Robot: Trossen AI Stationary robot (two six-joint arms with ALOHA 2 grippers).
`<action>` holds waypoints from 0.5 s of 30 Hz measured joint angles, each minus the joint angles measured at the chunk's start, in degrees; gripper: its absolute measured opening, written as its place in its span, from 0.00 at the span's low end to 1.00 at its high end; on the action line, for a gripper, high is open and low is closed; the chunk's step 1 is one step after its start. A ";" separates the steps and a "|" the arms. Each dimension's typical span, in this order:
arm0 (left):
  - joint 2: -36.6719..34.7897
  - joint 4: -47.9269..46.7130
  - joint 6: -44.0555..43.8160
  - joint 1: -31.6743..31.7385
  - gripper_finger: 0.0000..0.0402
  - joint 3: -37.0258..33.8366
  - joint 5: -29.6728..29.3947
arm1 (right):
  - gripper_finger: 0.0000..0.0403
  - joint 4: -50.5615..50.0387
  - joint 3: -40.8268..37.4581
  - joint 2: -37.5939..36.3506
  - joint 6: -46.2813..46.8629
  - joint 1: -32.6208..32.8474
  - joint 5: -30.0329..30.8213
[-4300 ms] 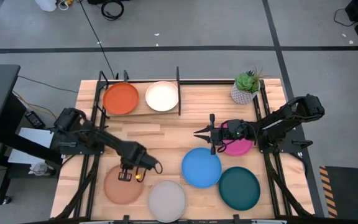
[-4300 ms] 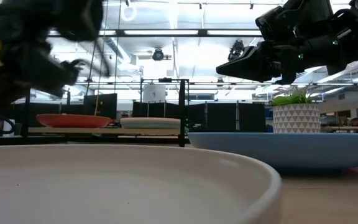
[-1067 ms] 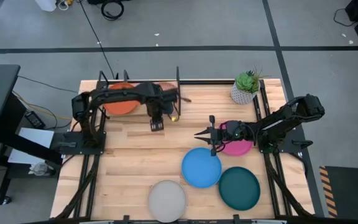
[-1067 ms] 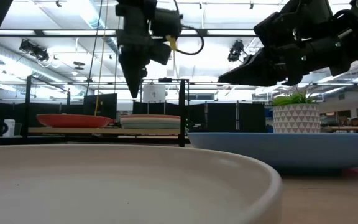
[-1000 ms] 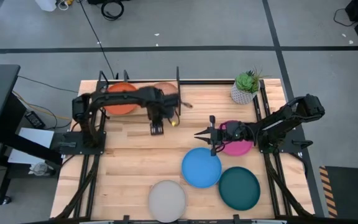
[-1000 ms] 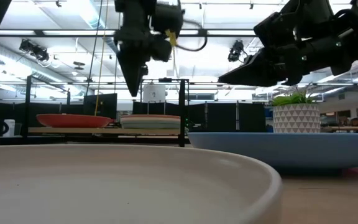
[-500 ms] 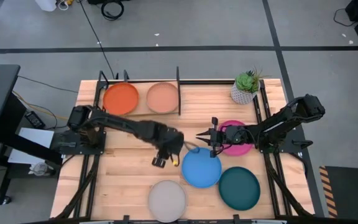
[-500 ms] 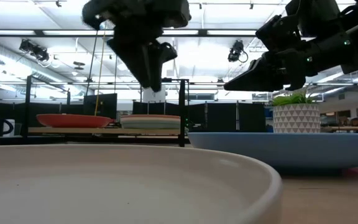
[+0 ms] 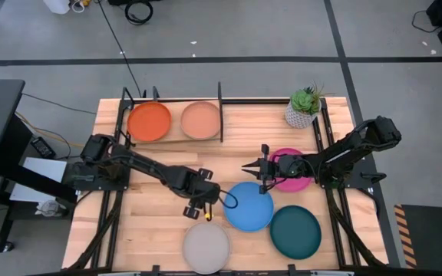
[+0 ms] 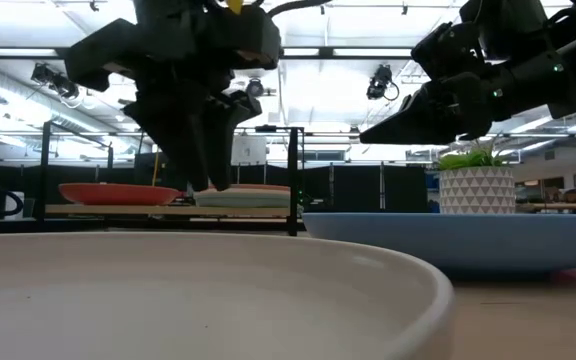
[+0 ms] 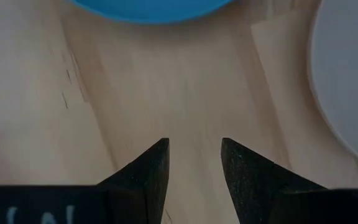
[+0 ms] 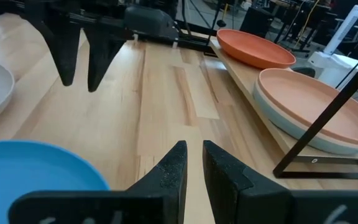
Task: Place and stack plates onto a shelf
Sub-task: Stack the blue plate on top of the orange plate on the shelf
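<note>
Left gripper [image 9: 196,211] stretched across to table centre, pointing down, jaws spread, nothing between them; hangs over bare wood between blue plate [image 9: 249,206] to the right & grey plate [image 9: 206,247] nearer. Right gripper [image 9: 255,166] reaches left just beside magenta plate [image 9: 294,172], jaws narrowly apart, empty. Shelf [image 9: 173,138] at far left w/ orange plate [image 9: 149,121] & peach plate [image 9: 200,119] atop a whitish one [image 12: 303,134]. Teal plate [image 9: 295,231] near right.
</note>
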 joint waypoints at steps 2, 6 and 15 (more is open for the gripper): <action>0.00 0.59 -0.34 -0.19 0.38 0.00 -0.17 | 0.14 0.00 0.00 0.00 -0.04 0.00 -0.07; 0.00 1.78 0.71 -0.40 0.38 0.00 -0.21 | 0.14 -0.02 0.00 0.00 -0.30 0.00 -0.07; 0.00 1.89 1.15 -0.18 0.38 0.00 -0.30 | 0.14 -0.02 0.00 0.00 -1.10 0.00 -0.09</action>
